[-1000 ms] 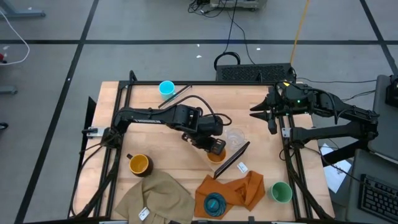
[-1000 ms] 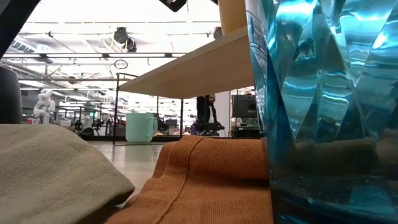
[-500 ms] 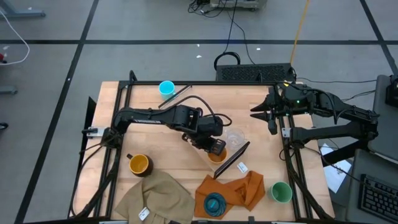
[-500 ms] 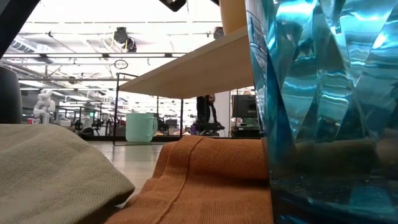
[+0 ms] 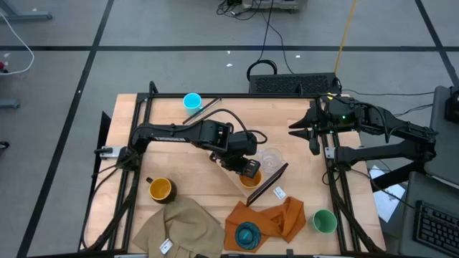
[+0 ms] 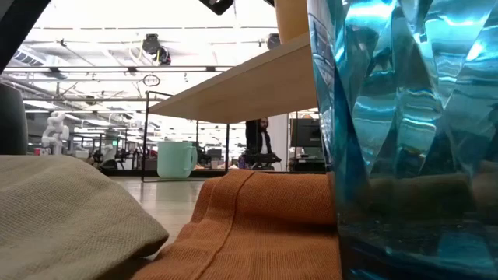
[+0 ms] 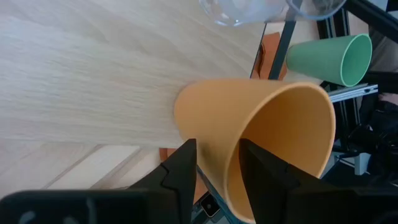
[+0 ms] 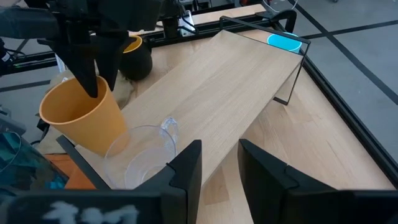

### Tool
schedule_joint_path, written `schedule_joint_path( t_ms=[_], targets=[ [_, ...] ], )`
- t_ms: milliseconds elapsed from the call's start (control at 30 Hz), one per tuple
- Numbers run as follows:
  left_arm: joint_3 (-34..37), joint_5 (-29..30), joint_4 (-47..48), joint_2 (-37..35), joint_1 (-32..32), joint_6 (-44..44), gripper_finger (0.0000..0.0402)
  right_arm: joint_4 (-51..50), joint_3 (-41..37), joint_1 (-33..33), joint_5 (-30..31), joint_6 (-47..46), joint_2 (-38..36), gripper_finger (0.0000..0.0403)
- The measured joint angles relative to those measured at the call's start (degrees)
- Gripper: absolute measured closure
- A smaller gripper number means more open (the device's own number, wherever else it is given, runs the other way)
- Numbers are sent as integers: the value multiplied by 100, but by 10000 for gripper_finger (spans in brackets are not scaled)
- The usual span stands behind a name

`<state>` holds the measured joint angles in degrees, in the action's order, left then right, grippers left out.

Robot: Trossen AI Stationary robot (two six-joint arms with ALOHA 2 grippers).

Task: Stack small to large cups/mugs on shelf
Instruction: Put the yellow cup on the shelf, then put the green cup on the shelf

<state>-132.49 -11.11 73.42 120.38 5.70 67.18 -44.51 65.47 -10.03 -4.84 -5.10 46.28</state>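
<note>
my left gripper [image 5: 249, 170] has its fingers part open astride the rim of the plain orange plastic cup [image 7: 261, 140] standing on the near end of the light-wood shelf plank [image 8: 217, 87] beside the clear glass tumbler [image 8: 140, 152], so stacking has barely begun, with the other cups scattered on the bench [image 5: 193, 193].

The bench [image 5: 179, 183] is a light-wood top filling the centre of the high view. The shelf [image 8: 211, 81], a light-wood plank on black wire brackets, runs diagonally across it from upper left to lower right. Directly on the bench:
- light-blue mug [image 5: 191, 102], upper left;
- dark mug [image 5: 161, 189], lower left;
- tan cloth [image 5: 183, 223], bottom centre-left;
- orange cloth [image 5: 276, 218], bottom centre-right;
- green cup [image 5: 324, 221], lower right.

On the shelf: clear tumbler [image 8: 140, 152].
</note>
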Motion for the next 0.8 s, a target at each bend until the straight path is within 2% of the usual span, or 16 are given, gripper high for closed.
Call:
schedule_joint_path(
  t_ms=[467, 800],
  targets=[
    [-45, -126, -5, -29, -23, -9, 281, 0, -1, -1, 0, 20, 0, 307],
    [-251, 61, -26, -151, -93, 21, 281, 2, -1, -1, 0, 20, 2, 307]
  ],
)
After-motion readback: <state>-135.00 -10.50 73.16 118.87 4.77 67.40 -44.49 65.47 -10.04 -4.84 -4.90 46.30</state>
